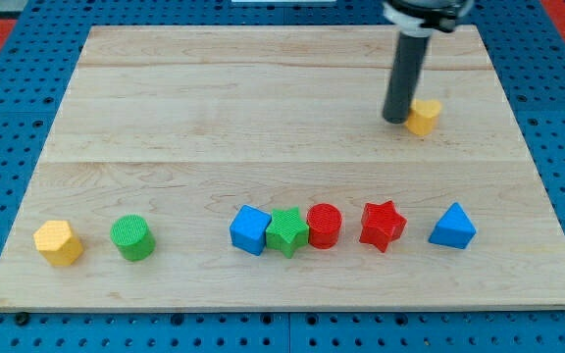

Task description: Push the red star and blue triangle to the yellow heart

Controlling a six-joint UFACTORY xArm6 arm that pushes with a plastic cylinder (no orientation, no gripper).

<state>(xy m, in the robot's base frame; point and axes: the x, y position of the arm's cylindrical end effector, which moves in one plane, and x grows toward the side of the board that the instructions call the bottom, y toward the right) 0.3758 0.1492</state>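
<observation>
The red star (382, 226) lies near the view's bottom right of the wooden board. The blue triangle (452, 226) lies just to its right, a small gap between them. The yellow heart (423, 116) sits at the view's upper right, partly hidden by my rod. My tip (397, 120) rests on the board touching the heart's left side, well above the star and the triangle.
A row along the view's bottom holds a yellow hexagon (58, 242), a green cylinder (131, 237), a blue cube (250, 229), a green star (287, 232) and a red cylinder (324, 226). The board's edge (282, 307) borders a blue pegboard.
</observation>
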